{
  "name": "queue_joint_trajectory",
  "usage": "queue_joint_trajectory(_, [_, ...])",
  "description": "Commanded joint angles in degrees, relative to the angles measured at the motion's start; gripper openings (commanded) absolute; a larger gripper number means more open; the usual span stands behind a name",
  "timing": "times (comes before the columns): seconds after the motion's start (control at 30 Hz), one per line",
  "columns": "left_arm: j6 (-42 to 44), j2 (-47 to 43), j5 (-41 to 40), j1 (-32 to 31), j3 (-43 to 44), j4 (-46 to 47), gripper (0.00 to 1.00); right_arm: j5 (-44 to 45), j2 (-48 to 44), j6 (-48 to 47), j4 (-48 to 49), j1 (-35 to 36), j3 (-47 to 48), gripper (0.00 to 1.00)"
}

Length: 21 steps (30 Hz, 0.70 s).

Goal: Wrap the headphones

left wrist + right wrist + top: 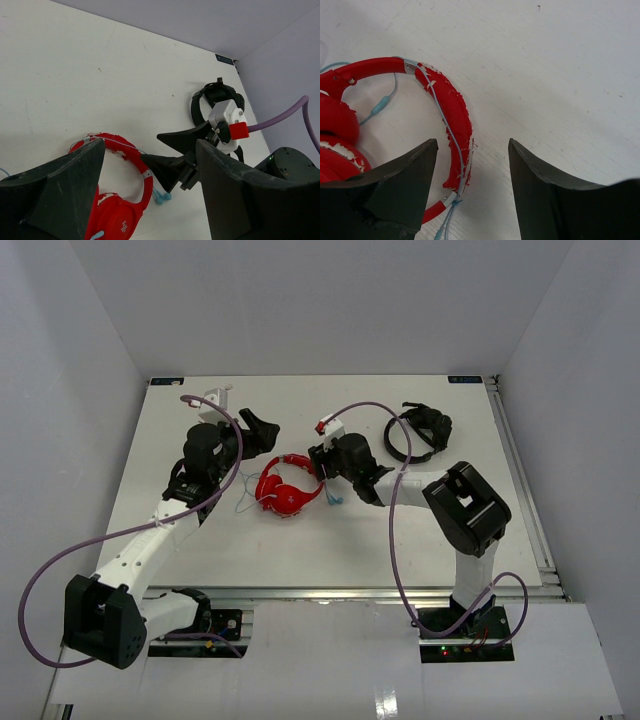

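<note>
Headphones (451, 107): the red headband covering is cracked and flaking, with white showing through in ragged patches. The thin pale blue cable (441, 118) along the headband looks smooth and rubbery. The table (560, 65) around the headphones is matt white, lightly scuffed and speckled. The right gripper (472, 145) beside the headband is matt black, faintly grainy plastic.

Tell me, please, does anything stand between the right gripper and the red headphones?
Nothing visible does. The right gripper hangs with open jaws over the band of the red headphones; only the blue earbuds' thin cable runs along that band. The black headphones lie apart, farther back.
</note>
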Motion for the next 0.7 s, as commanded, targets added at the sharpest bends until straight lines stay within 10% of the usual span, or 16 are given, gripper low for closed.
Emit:
queue_joint_trajectory(0.0, [0.59,-0.43,-0.27,0.02,-0.47,1.69,0.84,-5.67,0.98,-1.35,2.16,0.20,1.83,0.65])
queue_joint_trajectory(0.3, [0.94,0.24,-0.84,0.02,-0.80,2.07,0.84,-1.98,5.57,-0.13,1.61,0.11,4.56,0.51])
queue_joint_trajectory(0.5, [0.94,0.20,-0.89,0.02,-0.77,2.13,0.84,1.60,4.40,-1.67,1.26,0.16,5.31,0.08])
queue_joint_trajectory(0.67, [0.85,0.01,-0.84,0.02,-0.35,1.66,0.85,4.49,-1.55,-2.25,1.73,0.20,2.79,0.08])
